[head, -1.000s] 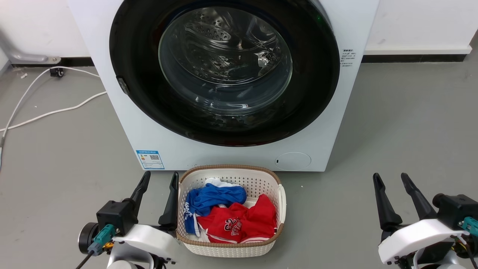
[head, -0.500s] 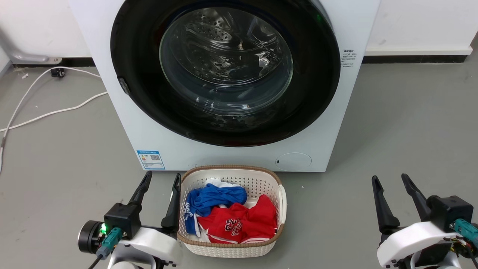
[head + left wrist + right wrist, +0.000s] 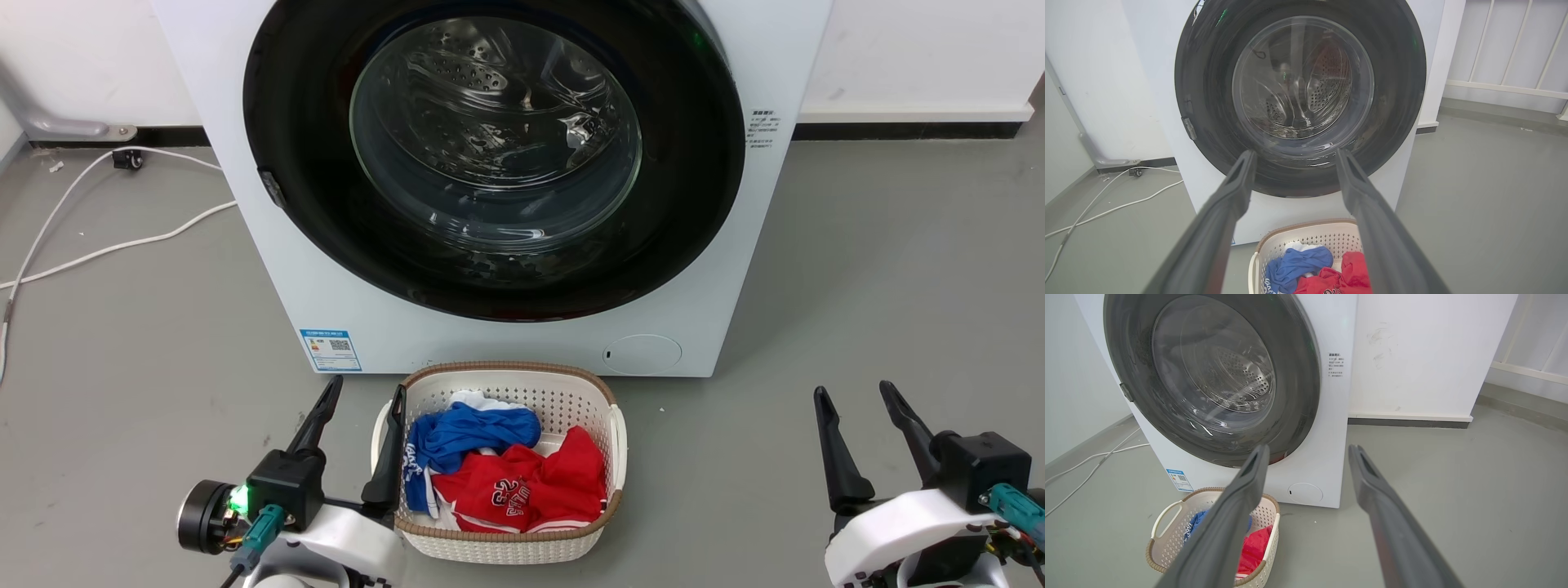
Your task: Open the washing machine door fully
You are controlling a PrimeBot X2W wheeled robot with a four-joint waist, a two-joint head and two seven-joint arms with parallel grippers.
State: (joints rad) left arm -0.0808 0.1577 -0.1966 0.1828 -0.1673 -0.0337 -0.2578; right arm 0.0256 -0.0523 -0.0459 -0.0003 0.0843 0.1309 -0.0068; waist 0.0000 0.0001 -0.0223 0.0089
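**Item: washing machine door** (image 3: 495,139). At 12 o'clock in the head view, seated flush in the front of the washing machine (image 3: 506,343); judged closed. Large round disc with a glossy black ring and a clear bulging glass bowl at centre. A perforated steel drum shows behind the glass. Small grey tab (image 3: 270,188) on the rim at the door's 9 o'clock.

**Item: left gripper** (image 3: 366,385). At 7 o'clock, fingers spread and holding nothing, well short of the door. Its inner finger crosses the basket's edge in this view; contact cannot be told.

**Item: right gripper** (image 3: 852,389). At 5 o'clock, fingers likewise parted and empty, over matte grey floor (image 3: 898,286).

**Item: laundry basket** (image 3: 506,365). At 6 o'clock, just before the machine. White perforated plastic with a brown woven rim, holding crumpled blue and red garments.

**Step in hand:** approach, with nothing grasped yet.

**Next move, as judged:** move and close the right gripper while the left stays put; later, hook or pinch the rim at the 9 o'clock tab. Then pull outward in an arc toward 3 o'clock, where the hinge presumably sits. The smooth gloss offers little purchase elsewhere.
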